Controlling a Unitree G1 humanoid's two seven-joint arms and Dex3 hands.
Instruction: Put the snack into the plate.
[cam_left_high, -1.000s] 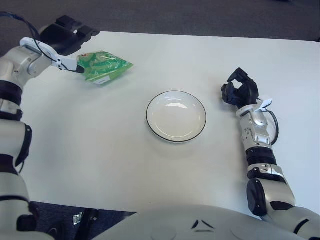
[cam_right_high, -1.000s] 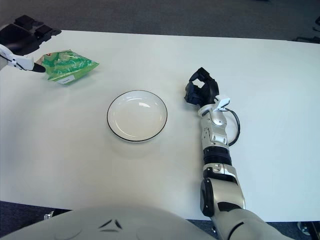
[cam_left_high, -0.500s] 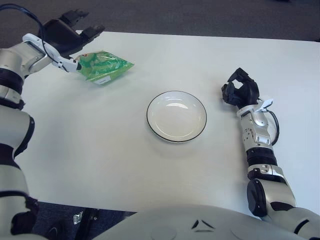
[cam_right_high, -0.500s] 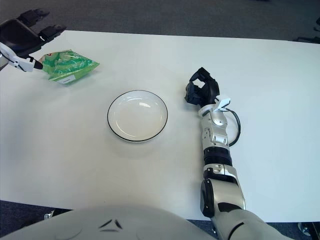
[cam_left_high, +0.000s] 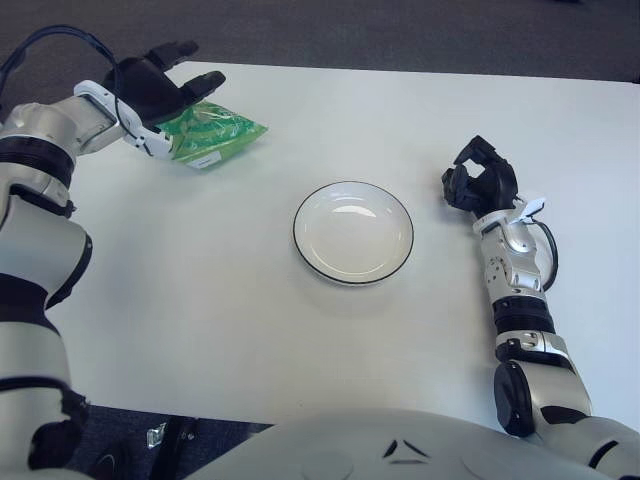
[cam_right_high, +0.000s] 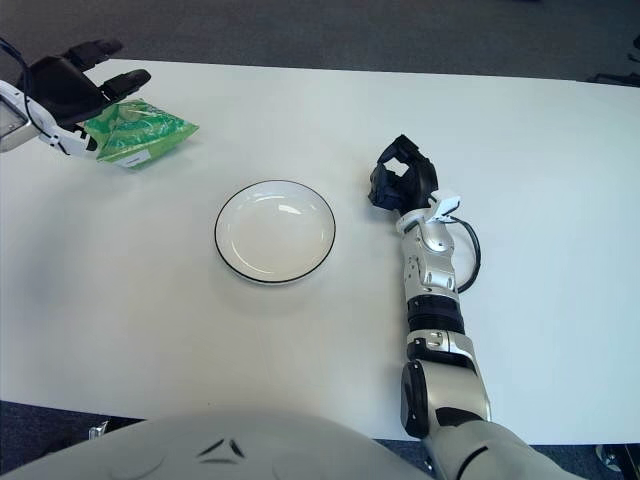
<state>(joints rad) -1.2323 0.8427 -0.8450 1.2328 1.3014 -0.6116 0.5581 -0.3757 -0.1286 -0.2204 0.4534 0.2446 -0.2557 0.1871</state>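
Observation:
A green snack bag (cam_left_high: 212, 133) lies flat on the white table (cam_left_high: 200, 300) at the far left. My left hand (cam_left_high: 165, 85) hovers over the bag's left end with its fingers spread, holding nothing. A white plate with a dark rim (cam_left_high: 352, 232) sits empty at the table's middle. My right hand (cam_left_high: 478, 185) rests on the table to the right of the plate, its fingers curled and empty.
The table's far edge (cam_left_high: 420, 72) runs just behind the bag, with dark floor beyond it. Bare table surface lies between the bag and the plate.
My left hand has swung right and turned over the bag's left end, with the fingers spreading. The bag, the plate and my right hand have not moved.

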